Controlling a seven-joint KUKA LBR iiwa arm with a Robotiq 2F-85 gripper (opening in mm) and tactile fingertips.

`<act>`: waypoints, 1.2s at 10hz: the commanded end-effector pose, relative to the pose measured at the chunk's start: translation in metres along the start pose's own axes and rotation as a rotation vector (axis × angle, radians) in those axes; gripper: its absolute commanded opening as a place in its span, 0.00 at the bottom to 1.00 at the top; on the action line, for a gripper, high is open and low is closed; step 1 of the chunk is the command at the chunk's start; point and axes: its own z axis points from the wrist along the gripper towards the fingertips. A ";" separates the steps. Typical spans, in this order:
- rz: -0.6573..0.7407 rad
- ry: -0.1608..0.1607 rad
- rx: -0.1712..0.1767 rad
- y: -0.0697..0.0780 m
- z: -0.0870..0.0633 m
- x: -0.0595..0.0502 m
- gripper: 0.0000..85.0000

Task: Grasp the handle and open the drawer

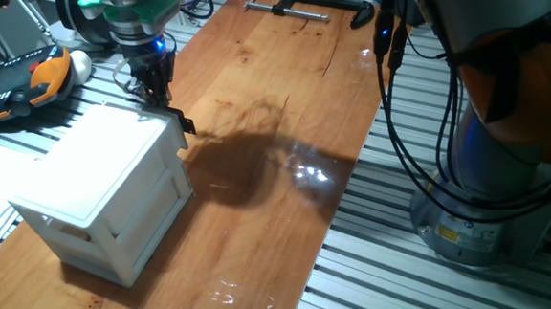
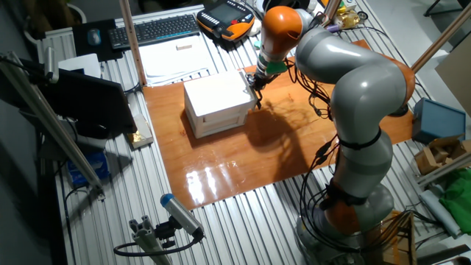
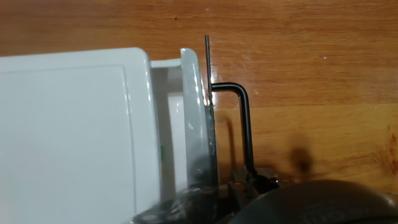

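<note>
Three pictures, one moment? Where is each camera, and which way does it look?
One fixed view: raised above the table's end, looking down along the wooden board at the white cabinet; gripper and arm base show.
The other fixed view: high, across from it; the whole arm shows.
Hand view: straight down onto the drawer and handle.
All share the cabinet.

Overhead light, fairly bright and even in both fixed views. Specular glare patches on the varnished wooden tabletop point(image 1: 283, 125), strongest mid-board and near the front edge. Broad soft arm shadow falls on the board beside the white cabinet point(image 1: 105, 189). Cabinet top near blown out, little surface detail. One fixed view slightly soft. Hand view sharp on wood grain; gripper point(image 3: 249, 186) at bottom edge is dark, blurred, probably too close to focus. Small blurred shadow blot on wood nearby.
</note>
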 end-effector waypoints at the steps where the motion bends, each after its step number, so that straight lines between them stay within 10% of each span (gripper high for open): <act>1: 0.000 0.000 -0.002 -0.001 0.000 0.000 0.01; 12: -0.009 -0.003 -0.005 -0.017 0.002 0.000 0.01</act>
